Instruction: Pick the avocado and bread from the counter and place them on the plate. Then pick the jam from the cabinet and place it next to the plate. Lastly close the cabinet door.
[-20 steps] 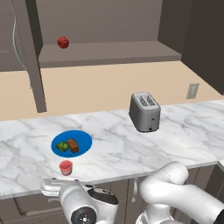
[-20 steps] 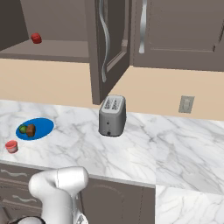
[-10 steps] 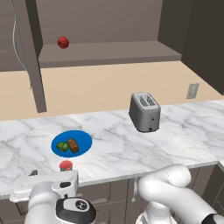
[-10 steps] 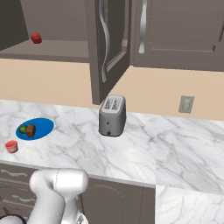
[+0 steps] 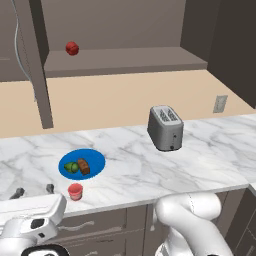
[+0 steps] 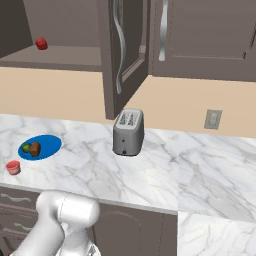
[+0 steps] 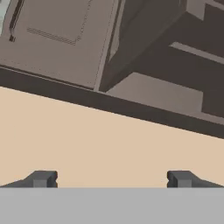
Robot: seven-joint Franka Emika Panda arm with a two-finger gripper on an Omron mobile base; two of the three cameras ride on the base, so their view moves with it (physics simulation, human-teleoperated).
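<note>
Jam (image 5: 75, 191) set on bench (image 5: 150, 170) beside plate (image 5: 97, 161)
Avocado (image 5: 72, 167) and bread (image 5: 83, 166) are seen on it; fingers (image 5: 49, 188) are spread, nothing held.

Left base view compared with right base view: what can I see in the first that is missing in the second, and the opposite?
Left base view alone: the end effector, low at the counter's front edge near the jam, its fingers apart. Right base view alone: the open cabinet door seen almost whole, with its curved silver handle, and a second closed door. Both share the blue plate holding the avocado and the bread, the jam beside the plate on the counter, the toaster, the wall outlet and a red ball on the cabinet shelf.
</note>
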